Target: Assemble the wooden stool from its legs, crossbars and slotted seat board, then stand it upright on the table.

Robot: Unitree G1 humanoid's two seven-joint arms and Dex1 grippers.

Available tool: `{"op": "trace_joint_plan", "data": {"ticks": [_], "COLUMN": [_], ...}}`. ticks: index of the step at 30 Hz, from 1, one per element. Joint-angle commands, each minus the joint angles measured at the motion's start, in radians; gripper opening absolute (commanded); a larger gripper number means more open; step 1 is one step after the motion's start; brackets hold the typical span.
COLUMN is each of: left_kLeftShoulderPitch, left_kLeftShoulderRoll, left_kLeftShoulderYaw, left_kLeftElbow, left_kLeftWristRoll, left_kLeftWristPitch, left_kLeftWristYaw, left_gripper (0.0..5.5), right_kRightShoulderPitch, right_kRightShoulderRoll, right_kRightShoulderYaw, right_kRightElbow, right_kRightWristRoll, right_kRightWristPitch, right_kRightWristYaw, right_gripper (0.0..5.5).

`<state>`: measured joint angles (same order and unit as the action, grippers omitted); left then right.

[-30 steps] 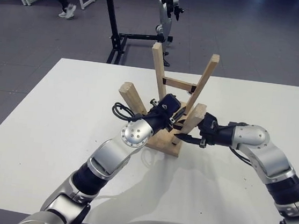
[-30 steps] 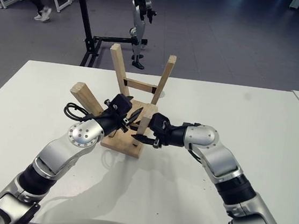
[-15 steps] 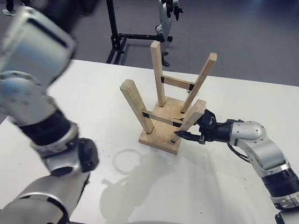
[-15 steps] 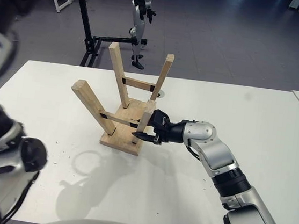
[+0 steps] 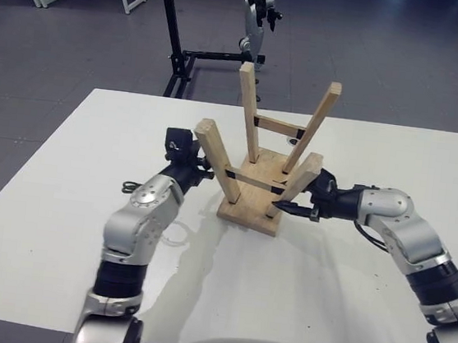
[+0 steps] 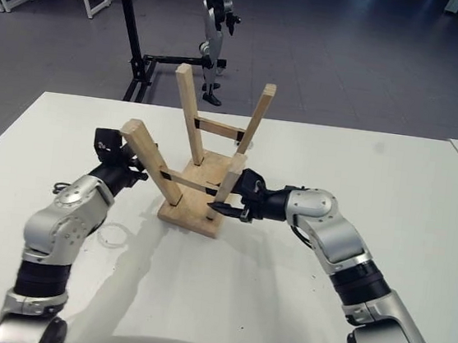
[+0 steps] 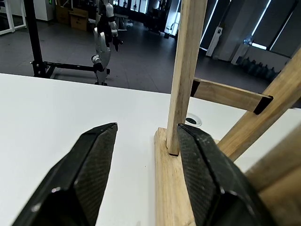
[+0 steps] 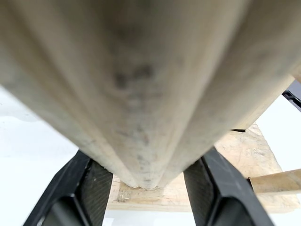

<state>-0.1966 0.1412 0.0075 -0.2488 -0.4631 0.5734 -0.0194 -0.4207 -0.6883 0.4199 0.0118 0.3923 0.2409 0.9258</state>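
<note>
The wooden stool stands upside down on the white table (image 5: pixel 84 205), its seat board (image 5: pixel 245 215) flat on the surface and its legs pointing up. Crossbars (image 5: pixel 282 128) join the legs in pairs. My right gripper (image 5: pixel 283 205) is shut on the near right leg (image 5: pixel 298 183) low down, close to the seat board. In the right wrist view that leg (image 8: pixel 141 94) sits between the two fingers (image 8: pixel 94 193). My left gripper (image 5: pixel 196 168) is open beside the near left leg (image 5: pixel 218 160), touching nothing. The left wrist view has a far leg (image 7: pixel 188 70) just beyond the open fingertips.
A thin cable loop (image 5: pixel 174 233) sticks out from my left wrist above the table. A round hole (image 7: pixel 191 121) sits in the tabletop behind the stool. On the floor past the far edge stands a black metal stand (image 5: pixel 177 50).
My left arm has swung down from high on the left and now sits beside the stool's near left leg. The stool has shifted slightly. My right gripper stays on its leg.
</note>
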Motion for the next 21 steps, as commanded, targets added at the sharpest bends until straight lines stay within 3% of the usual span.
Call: {"op": "trace_joint_plan", "data": {"ticks": [1,5,10,13,20,21], "left_kLeftShoulderPitch": [0.002,0.069,0.046,0.044,0.076,0.084], "left_kLeftShoulderRoll": [-0.161,0.031,0.164,0.171,0.138,0.133], "left_kLeftShoulderYaw": [-0.288,-0.083,0.123,0.136,0.1,0.096], "left_kLeftElbow": [-0.263,-0.141,0.013,0.033,0.033,0.034], "left_kLeftWristRoll": [-0.265,-0.176,-0.146,-0.138,-0.112,-0.108], "left_kLeftWristPitch": [0.017,-0.01,-0.056,-0.064,-0.087,-0.092], "left_kLeftWristYaw": [-0.278,-0.341,-0.402,-0.425,-0.42,-0.418], "left_gripper": [2.38,2.38,2.38,2.38,2.38,2.38], "right_kRightShoulderPitch": [0.193,0.208,0.235,0.167,0.032,0.02], "right_kRightShoulderRoll": [-0.041,-0.073,-0.061,-0.023,0.05,0.057], "right_kRightShoulderYaw": [0.229,0.213,0.173,0.15,0.06,0.049], "right_kRightElbow": [0.152,0.162,0.271,0.38,0.444,0.44], "right_kRightWristRoll": [-0.224,-0.172,-0.122,-0.156,-0.086,-0.075], "right_kRightWristPitch": [0.192,0.055,-0.234,-0.345,-0.39,-0.384], "right_kRightWristYaw": [0.007,0.139,0.331,0.339,0.398,0.401], "right_gripper": [2.02,2.02,2.02,2.02,2.02,2.41]}}
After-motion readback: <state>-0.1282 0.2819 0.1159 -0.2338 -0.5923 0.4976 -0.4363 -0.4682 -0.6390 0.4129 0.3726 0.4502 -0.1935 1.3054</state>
